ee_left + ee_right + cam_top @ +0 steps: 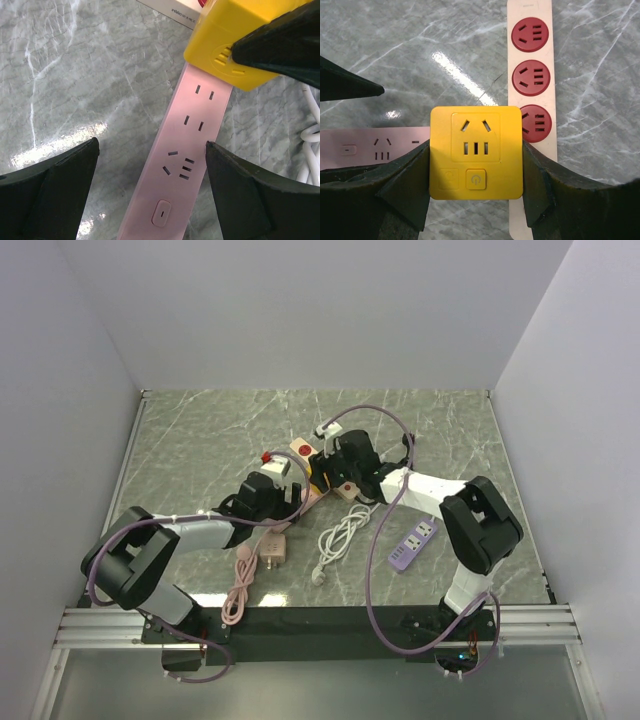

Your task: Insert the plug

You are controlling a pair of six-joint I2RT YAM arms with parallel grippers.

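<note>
Table (200,440): glossy grey-green marble pattern, veined white. Pink power strip (185,150) lay long, flat and matte, with slotted sockets. The left gripper (151,160) stood spread wide, a black finger on either side, clear of its edges. White strip (532,75) carried three round red sockets. Right gripper (475,152) was clenched on the plug (476,130), a smooth yellow rounded-corner cube at the pink strip's end, just beside the white strip. Could not tell whether it was seated.
</note>
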